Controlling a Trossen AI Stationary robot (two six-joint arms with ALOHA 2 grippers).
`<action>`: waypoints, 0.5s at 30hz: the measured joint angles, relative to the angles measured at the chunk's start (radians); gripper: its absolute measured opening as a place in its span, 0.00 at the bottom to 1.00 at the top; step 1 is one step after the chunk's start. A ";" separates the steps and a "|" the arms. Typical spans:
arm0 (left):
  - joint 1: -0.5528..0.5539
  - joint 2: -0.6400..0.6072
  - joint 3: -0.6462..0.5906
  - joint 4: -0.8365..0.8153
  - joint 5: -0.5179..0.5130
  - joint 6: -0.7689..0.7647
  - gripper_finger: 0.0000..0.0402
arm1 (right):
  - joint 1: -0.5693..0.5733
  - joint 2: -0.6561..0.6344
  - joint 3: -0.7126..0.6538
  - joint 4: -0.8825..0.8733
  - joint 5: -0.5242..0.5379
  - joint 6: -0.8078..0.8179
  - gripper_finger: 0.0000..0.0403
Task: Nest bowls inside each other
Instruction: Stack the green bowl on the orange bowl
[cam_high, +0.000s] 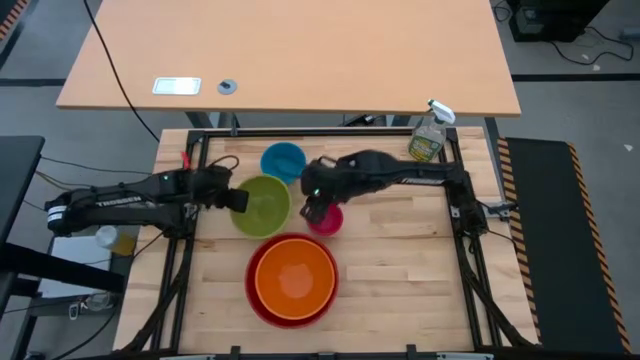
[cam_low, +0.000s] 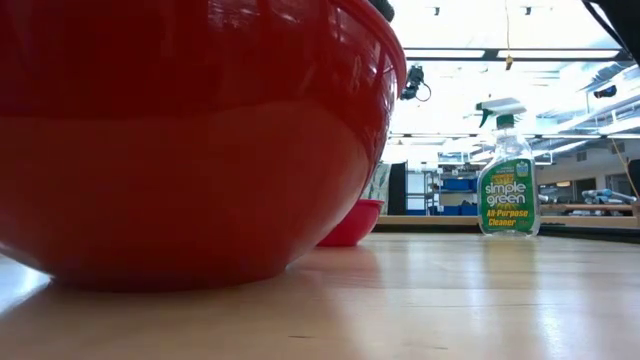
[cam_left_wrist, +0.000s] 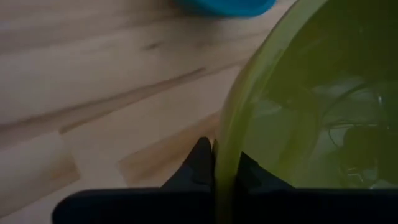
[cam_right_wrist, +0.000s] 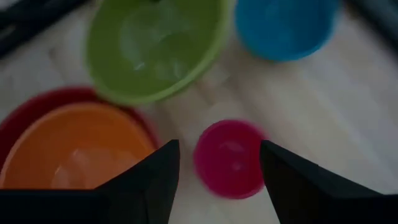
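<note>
Wooden table (cam_high: 400, 260): left jaws clenched on lime bowl (cam_left_wrist: 298, 106) rim, right jaws spread above pink bowl (cam_right_wrist: 229, 157).

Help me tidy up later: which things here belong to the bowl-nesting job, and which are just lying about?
Job: red bowl, orange bowl inside it, lime green bowl, blue bowl, magenta pink bowl.
Lying about: spray bottle.

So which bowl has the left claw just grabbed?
Start from the big red bowl with the orange bowl inside it. Just behind sits the lime green bowl, its rim pinched by the left gripper. It is larger than the blue bowl and pink bowl nearby.
</note>
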 joint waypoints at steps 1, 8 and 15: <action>0.000 0.000 0.027 -0.018 -0.003 0.017 0.02 | -0.005 -0.014 0.000 -0.004 0.027 -0.005 0.56; 0.001 0.002 0.226 -0.169 -0.108 0.102 0.02 | -0.039 -0.087 0.000 -0.010 0.096 -0.035 0.53; 0.000 0.002 0.361 -0.194 -0.039 0.128 0.02 | -0.064 -0.092 0.000 -0.012 0.061 -0.083 0.52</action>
